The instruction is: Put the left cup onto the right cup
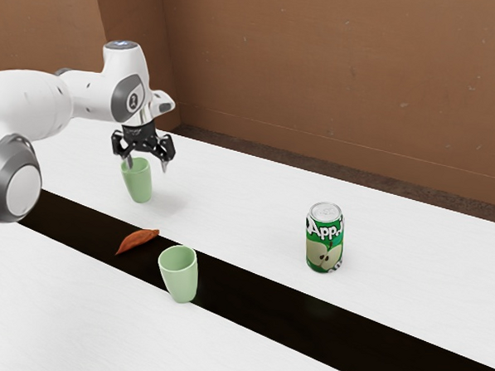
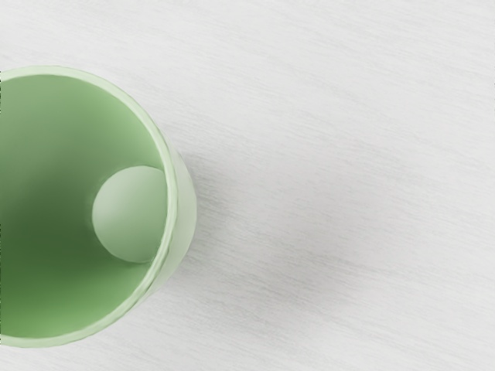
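My claw (image 1: 145,159) spread wide, gripping nothing, low over rim of far green cup (image 1: 136,182); can't tell if one finger touches rim. Cup upright on white table (image 1: 409,269). Near green cup (image 1: 177,273) upright on black strip (image 1: 307,322), orange scrap (image 1: 137,240) just beside. Apple can (image 1: 324,238) well apart toward exterior view's right.

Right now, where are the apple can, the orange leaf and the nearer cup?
apple can (image 1: 322,242): exterior view, label.
orange leaf (image 1: 137,240): exterior view, middle.
nearer cup (image 1: 178,276): exterior view, side wall.
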Tool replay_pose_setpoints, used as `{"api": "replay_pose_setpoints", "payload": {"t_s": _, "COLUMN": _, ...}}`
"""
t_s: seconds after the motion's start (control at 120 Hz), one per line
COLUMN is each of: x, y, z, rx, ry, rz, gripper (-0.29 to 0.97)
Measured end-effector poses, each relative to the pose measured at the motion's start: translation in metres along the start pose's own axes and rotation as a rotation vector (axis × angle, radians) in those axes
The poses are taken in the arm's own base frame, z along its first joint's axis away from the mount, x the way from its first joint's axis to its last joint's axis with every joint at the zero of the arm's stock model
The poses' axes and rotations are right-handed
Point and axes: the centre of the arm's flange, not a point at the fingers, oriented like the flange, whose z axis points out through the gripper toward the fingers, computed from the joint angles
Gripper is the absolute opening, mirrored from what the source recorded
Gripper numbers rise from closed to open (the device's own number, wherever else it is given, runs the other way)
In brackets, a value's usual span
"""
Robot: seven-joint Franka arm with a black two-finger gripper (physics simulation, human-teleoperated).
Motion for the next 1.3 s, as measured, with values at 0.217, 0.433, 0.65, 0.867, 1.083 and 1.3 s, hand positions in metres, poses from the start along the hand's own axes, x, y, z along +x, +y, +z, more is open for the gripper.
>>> {"api": "replay_pose_setpoints", "payload": {"t_s": 0.217, "x": 0.014, "y": -0.019, "z": 0.02, "rx": -0.029, "ry": 0.0, "rz": 0.025, "gripper": 0.68}}
{"api": "replay_pose_setpoints", "payload": {"t_s": 0.433, "x": 0.025, "y": -0.021, "z": 0.029, "rx": -0.039, "ry": 0.012, "rz": 0.067, "gripper": 0.68}}
{"api": "replay_pose_setpoints", "payload": {"t_s": 0.65, "x": 0.03, "y": -0.026, "z": 0.045, "rx": -0.046, "ry": 0.009, "rz": 0.097, "gripper": 0.68}}
{"api": "replay_pose_setpoints", "payload": {"t_s": 0.867, "x": 0.031, "y": -0.02, "z": 0.056, "rx": -0.052, "ry": 0.012, "rz": 0.131, "gripper": 0.61}}
{"api": "replay_pose_setpoints", "payload": {"t_s": 1.083, "x": 0.031, "y": -0.023, "z": 0.058, "rx": -0.043, "ry": 0.013, "rz": 0.15, "gripper": 0.11}}
{"api": "replay_pose_setpoints", "payload": {"t_s": 1.3, "x": 0.03, "y": -0.025, "z": 0.058, "rx": -0.035, "ry": 0.008, "rz": 0.165, "gripper": -0.04}}
